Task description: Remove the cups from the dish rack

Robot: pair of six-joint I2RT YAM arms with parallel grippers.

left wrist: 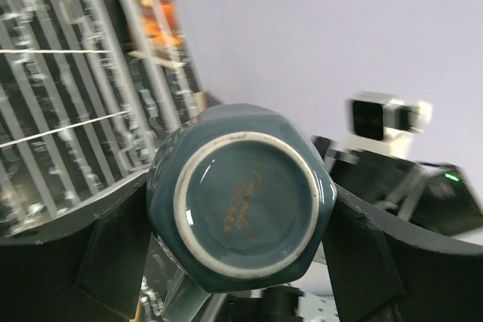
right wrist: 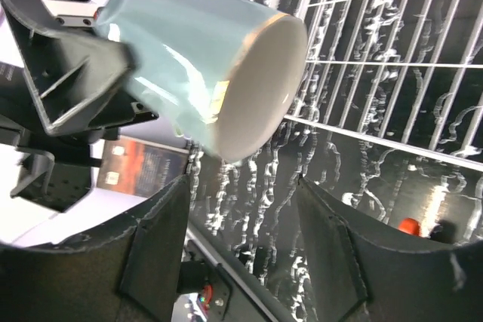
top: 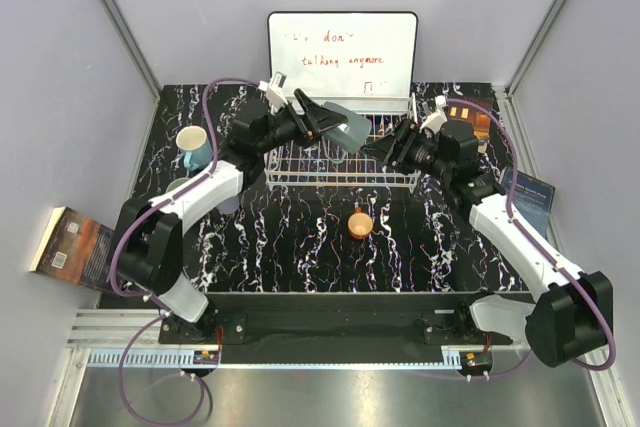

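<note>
The left hand [top: 330, 123] grips a dark grey faceted ceramic cup [left wrist: 241, 201] above the middle of the white wire dish rack [top: 340, 179]. The cup lies sideways, long axis roughly level, mouth towards the right hand [right wrist: 241, 186], which is parted, empty and probably not touching it. If the left hand lets go too soon, the cup drops onto the rack.

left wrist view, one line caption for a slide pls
Left gripper clamps a dark grey-blue faceted ceramic cup, its base facing the camera, white wire dish rack behind.
</note>
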